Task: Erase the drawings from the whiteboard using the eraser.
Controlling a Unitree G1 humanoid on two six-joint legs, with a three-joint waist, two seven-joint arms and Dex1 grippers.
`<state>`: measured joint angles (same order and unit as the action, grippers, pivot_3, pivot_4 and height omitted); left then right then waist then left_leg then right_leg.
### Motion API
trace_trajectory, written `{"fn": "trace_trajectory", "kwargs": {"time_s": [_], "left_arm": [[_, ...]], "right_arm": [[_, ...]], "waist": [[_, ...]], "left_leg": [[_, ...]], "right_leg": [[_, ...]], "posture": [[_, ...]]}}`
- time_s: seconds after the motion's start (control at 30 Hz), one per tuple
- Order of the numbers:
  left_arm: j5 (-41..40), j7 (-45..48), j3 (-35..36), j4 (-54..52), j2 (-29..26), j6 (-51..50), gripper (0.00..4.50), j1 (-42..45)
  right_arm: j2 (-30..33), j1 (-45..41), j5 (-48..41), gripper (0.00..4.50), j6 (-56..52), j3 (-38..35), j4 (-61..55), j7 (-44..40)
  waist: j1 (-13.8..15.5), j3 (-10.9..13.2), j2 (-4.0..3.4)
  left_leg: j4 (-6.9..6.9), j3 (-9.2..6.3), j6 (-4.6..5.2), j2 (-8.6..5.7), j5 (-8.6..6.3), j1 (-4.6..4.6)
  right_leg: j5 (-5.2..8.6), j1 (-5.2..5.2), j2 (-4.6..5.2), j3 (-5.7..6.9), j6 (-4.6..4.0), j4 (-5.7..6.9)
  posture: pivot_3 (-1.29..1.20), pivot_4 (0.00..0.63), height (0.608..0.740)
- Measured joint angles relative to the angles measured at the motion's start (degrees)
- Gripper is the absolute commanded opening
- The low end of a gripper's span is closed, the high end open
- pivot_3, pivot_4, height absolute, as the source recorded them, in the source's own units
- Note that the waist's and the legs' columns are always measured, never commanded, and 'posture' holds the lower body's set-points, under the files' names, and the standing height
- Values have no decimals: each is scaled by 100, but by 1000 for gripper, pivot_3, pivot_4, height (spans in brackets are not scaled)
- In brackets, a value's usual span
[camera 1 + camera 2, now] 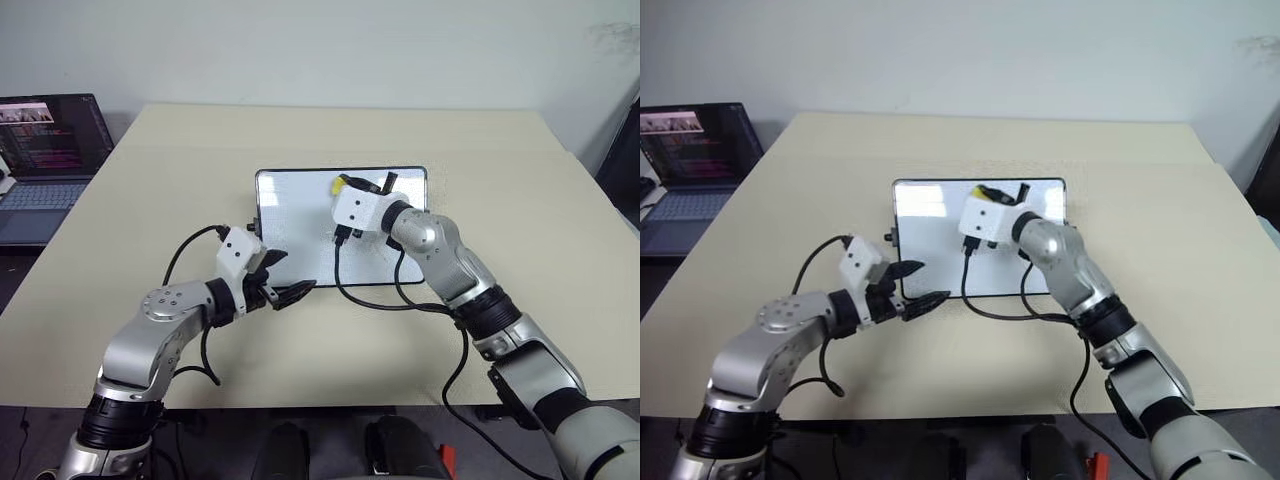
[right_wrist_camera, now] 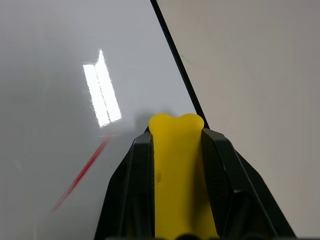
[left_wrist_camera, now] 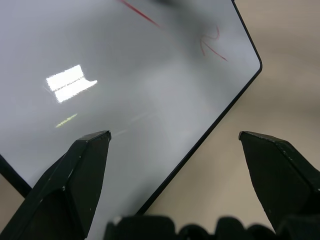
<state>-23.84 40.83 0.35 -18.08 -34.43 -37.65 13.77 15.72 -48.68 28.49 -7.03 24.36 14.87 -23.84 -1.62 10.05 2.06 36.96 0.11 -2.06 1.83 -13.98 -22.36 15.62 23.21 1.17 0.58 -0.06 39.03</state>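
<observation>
The wiping step is in hand: the right gripper (image 2: 177, 150) has its jaws clamped on the small yellow block eraser (image 2: 177, 170) above the glossy white black-framed whiteboard (image 1: 300, 210), which lies on the beige surface (image 1: 520, 200). Next, I judge, press onto the red marker drawings (image 2: 80, 180) just beside. The left gripper (image 3: 175, 145) waits, jaws apart, at the board's near edge.

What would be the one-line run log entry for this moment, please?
right gripper: shut on eraser, over whiteboard | left gripper: open, at board's near edge | drawings: red marks remain

silver jointed arms with black cuffs, white wrist boxes, looping black cables, black-fingered end effectors.
</observation>
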Motion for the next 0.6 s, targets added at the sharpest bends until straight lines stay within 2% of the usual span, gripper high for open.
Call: {"fn": "trace_trajectory", "kwargs": {"time_s": [0.37,0.5,0.6], "left_arm": [[1,-2,-9,50,27,2,4500,157],[1,4,-9,65,45,20,4500,190],[2,6,-16,73,57,25,4500,193]], "right_arm": [[587,561,9,986,-1,282,-670,-1003],[535,579,69,986,0,342,-658,-943],[251,386,83,986,-3,291,-404,-531]], "waist": [[4,-3,5],[-3,-3,5],[-27,-3,4]], "left_leg": [[2,0,2,-3,1,30],[1,-2,2,0,1,55],[1,0,1,1,1,56]], "right_leg": [[12,-24,-3,1,22,0],[16,-49,-4,3,27,-1],[15,-49,-4,-1,27,0]], "posture": [[0,150,740],[0,150,740],[0,150,740]]}}
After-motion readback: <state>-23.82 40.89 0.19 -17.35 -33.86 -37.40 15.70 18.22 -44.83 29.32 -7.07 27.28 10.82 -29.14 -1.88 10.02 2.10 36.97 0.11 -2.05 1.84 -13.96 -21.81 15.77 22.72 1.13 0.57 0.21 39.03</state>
